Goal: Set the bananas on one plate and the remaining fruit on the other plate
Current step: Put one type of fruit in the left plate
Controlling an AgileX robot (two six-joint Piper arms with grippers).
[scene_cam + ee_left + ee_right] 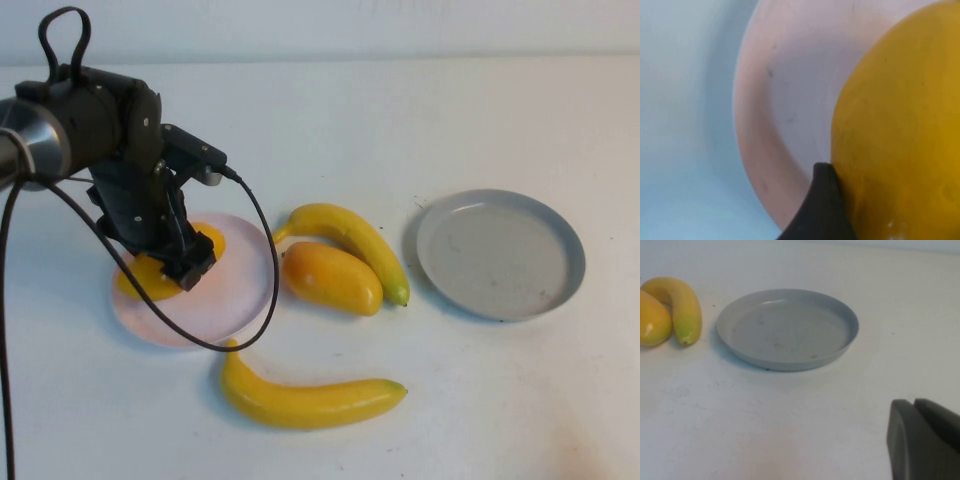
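My left gripper (188, 265) is down over the pale pink plate (225, 300), shut on a plump orange-yellow fruit (140, 280) that rests on the plate. In the left wrist view one dark fingertip (822, 210) presses against this fruit (900, 130) above the pink plate (785, 100). The second plump fruit (332, 278) lies on the table beside a banana (350, 238). The other banana (310, 400) lies nearer the front. The grey plate (500, 255) is empty at the right. My right gripper (914, 402) is shut and empty, out of the high view, a short way from the grey plate (790, 330).
The left arm's black cable (255, 300) loops down over the pink plate's right side, near the front banana's stem. The right wrist view also shows a banana (685, 305) and the second plump fruit (650, 320) left of the grey plate. White table (450, 120) all round.
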